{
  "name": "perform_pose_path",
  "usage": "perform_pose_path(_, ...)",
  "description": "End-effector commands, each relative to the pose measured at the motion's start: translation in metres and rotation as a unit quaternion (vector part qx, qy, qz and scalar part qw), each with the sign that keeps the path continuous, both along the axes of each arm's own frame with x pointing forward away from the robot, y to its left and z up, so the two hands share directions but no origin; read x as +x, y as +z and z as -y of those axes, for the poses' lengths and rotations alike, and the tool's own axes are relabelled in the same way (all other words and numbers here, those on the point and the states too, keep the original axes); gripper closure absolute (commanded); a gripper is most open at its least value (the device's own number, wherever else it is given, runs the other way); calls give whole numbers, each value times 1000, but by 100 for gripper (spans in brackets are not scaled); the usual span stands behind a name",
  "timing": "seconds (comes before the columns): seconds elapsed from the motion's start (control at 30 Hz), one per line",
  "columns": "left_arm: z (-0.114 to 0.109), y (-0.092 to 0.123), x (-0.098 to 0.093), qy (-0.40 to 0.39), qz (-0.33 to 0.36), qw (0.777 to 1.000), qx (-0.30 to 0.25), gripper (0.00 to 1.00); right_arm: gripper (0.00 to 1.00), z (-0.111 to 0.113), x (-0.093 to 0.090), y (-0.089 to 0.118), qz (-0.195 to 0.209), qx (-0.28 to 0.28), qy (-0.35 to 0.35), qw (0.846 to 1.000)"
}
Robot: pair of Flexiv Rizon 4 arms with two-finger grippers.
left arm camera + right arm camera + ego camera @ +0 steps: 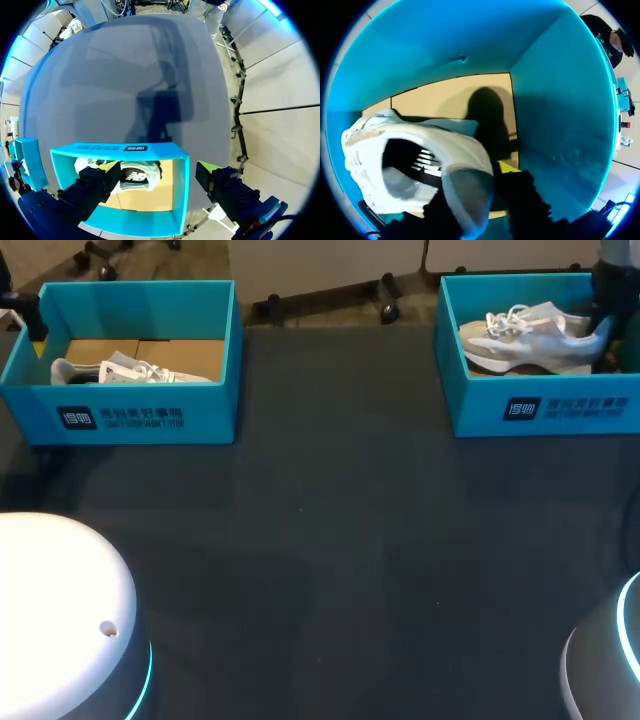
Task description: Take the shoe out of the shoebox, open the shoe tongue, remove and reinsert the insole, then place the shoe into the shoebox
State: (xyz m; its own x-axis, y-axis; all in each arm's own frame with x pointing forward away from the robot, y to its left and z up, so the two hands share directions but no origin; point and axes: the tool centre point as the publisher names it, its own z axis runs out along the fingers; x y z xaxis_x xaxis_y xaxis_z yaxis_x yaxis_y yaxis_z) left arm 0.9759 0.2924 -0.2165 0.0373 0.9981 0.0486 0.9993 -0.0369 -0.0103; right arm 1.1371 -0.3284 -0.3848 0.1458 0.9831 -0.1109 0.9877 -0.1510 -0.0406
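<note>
At two o'clock, inside teal cardboard shoebox (pixel 470 400): white mesh sneaker (pixel 525 335), heel pinched in right gripper (pixel 470 192), likely for lifting out. At ten o'clock, left gripper (pixel 160 169) spread wide over second teal box (pixel 181 195).

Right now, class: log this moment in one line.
left gripper open over left shoebox | right gripper shut on shoe heel, right shoebox | shoe not out

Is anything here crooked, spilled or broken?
No, nothing stands out. Each blue box holds one pale shoe, and nothing is spilled or torn. The right shoe stands in the right box with the right gripper at its heel. The left shoe lies low in the left box.
</note>
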Motion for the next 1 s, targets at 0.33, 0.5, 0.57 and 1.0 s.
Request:
perform_pose_path(0.33,0,0,0,0,0,1000,1,0,100,-2,5,35,26,-38,-17,999)
perform_pose_path(0.5,0,0,0,0,0,1000,1,0,100,6,6,61,39,-47,-37,997)
perform_pose_path(0.57,0,0,0,0,0,1000,1,0,100,8,4,73,43,-50,-46,997)
perform_pose_path(1.0,0,0,0,0,0,1000,1,0,100,10,-13,161,69,-70,-56,994)
